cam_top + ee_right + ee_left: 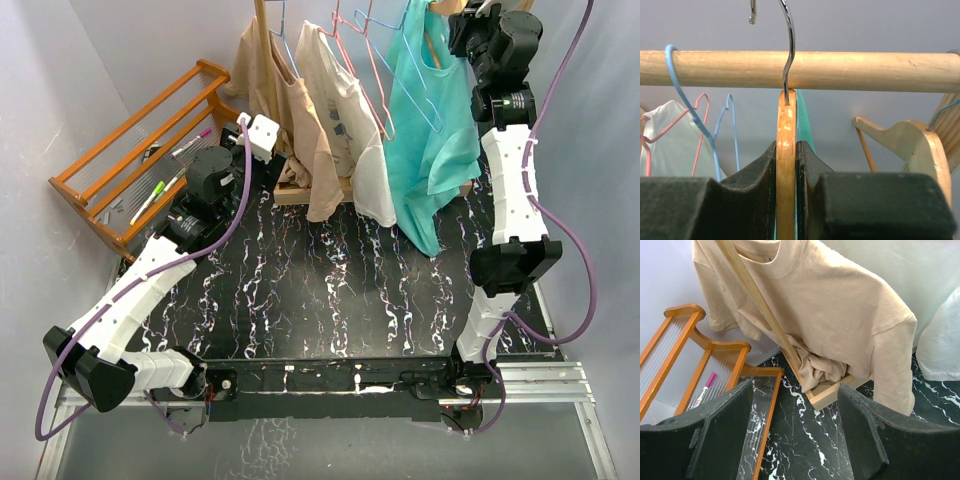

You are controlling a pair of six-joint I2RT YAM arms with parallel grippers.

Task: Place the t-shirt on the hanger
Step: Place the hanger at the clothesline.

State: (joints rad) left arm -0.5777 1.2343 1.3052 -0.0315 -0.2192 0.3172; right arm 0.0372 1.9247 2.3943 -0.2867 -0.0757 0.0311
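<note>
Right end effector (786, 155): raised to the rail at the far right of the stand. Its two dark fingers (757, 172) are clamped flat on either side of the hanger (786, 120), just below the neck. Firm contact on both faces.

Hanger: the light wooden body stands edge-on and upright between the fingers. Its metal hook (788, 50) rises across the front of the wooden rail (865, 70) and curves out of the top of the right wrist view. Whether it bears on the rail cannot be told.

T-shirt (425, 150): teal, hanging from directly beneath the right end effector, with its lowest corner over the counter (330, 290). A strip of teal lies against the hanger's right face, just above the right finger.

Left end effector (796, 390): raised at the far left of the counter, fingers well apart, holding and touching nothing. It faces a beige shirt (830, 305) on the stand.

Surroundings: blue wire hangers (695, 115) and a pink wire hanger (700, 125) sit to the left on the rail, and a second wooden hanger (910, 145) to the right. The counter is black with white veining. A wooden rack (130, 170) at its far left holds a pink marker (704, 389). The walls are pale grey.
</note>
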